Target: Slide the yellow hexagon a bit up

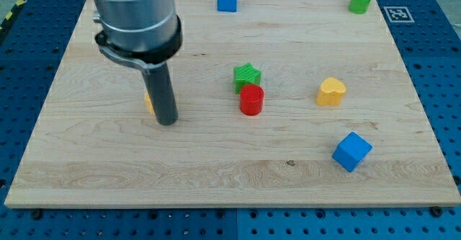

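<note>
- The yellow hexagon (148, 101) is mostly hidden behind the rod on the wooden board (108, 175), at the view's left; only 1 sliver is seen.
- My tip (167, 122) is planted just beside it, toward the view's bottom, so the push looks set up.
- Next, a short nudge toward the view's top is called for.
- No jaws are fitted, so nothing is held.
- No readable writing is seen, just a square marker tag (397, 14).
</note>
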Controlling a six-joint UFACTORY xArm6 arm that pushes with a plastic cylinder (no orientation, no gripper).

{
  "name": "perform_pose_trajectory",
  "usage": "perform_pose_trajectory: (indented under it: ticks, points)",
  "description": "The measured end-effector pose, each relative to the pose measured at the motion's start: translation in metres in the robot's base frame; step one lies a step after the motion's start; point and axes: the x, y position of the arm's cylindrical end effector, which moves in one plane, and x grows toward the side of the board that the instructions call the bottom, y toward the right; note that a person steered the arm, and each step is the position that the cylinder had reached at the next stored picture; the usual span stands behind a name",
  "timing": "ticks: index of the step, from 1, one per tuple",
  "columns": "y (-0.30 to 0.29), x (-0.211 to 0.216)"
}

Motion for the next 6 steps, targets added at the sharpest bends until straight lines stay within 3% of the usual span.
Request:
perform_pose_trajectory:
  ticks: [3,4,6]
  points:
    - [-0.053,-0.046]
    - [-0.039,-0.02]
    - [-0.025,-0.074]
